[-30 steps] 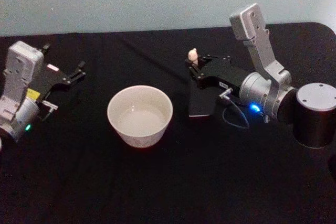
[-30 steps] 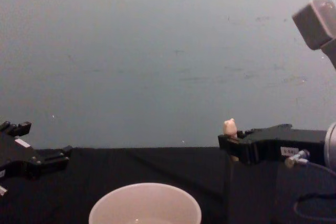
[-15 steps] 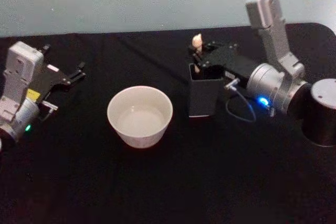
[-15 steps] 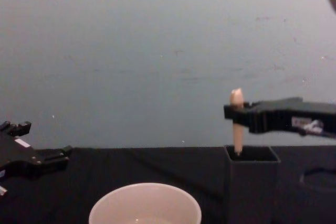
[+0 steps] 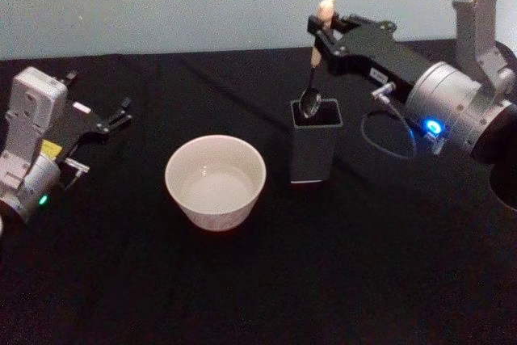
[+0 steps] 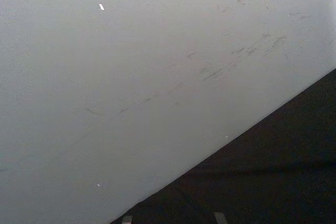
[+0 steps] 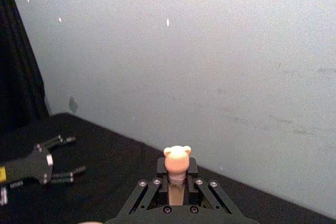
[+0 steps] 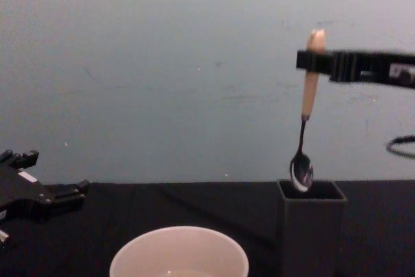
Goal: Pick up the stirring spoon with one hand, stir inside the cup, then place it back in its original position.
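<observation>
The right gripper (image 5: 321,38), clamped on the pale handle of the stirring spoon (image 5: 313,78), has risen from low over the dark grey holder (image 5: 313,151) to well above it. The spoon has come up too: a second ago just its knob showed, and now its metal stem hangs clear, the bowl at the holder's mouth.

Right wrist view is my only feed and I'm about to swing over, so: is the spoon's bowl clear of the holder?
Observer: Not clearly. On the chest view the stirring spoon hangs nearly upright from the right tool, its bowl level with the mouth of the dark holder.
Operator: Where's the cup?
Observer: The cup stands apart from the holder, on its left.
Operator: Left arm?
Observer: The left tool sits open far left, well away from the cup.
</observation>
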You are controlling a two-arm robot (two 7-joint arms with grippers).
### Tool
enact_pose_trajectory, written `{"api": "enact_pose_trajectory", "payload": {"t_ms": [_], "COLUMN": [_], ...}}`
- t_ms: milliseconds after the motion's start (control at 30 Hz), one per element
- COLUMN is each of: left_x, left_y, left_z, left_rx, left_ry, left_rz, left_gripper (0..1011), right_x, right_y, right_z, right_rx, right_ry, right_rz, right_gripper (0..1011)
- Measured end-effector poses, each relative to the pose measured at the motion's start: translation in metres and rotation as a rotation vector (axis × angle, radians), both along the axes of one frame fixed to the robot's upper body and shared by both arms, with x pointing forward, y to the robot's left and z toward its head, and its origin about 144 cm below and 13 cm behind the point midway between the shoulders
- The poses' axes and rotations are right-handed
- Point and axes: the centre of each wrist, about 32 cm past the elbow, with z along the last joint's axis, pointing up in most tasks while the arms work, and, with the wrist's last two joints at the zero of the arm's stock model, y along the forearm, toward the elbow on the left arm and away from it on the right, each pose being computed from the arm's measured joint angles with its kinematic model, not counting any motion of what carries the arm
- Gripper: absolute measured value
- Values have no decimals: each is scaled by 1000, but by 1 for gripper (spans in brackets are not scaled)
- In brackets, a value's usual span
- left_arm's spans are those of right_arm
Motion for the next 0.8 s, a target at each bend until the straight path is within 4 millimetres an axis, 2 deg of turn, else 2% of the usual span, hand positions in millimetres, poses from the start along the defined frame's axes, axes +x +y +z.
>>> {"api": "enact_pose_trajectory", "payload": {"t_ms": [233,433,800], "left_x": [0,0,0], "left_y": [0,0,0], "left_z": [0,0,0], "left_rx": [0,0,0], "left_ry": [0,0,0], "left_rz": [0,0,0], "left_gripper": [1001,1001,1001], "right_x": [-3,-5,-10], "right_y": [1,9,38], "right_z": [9,8,-15], "right_rx": [41,50,30], "right_ry": [-34,-49,-54], "right_rz": [3,38,147], "right_gripper": [195,195,195]}}
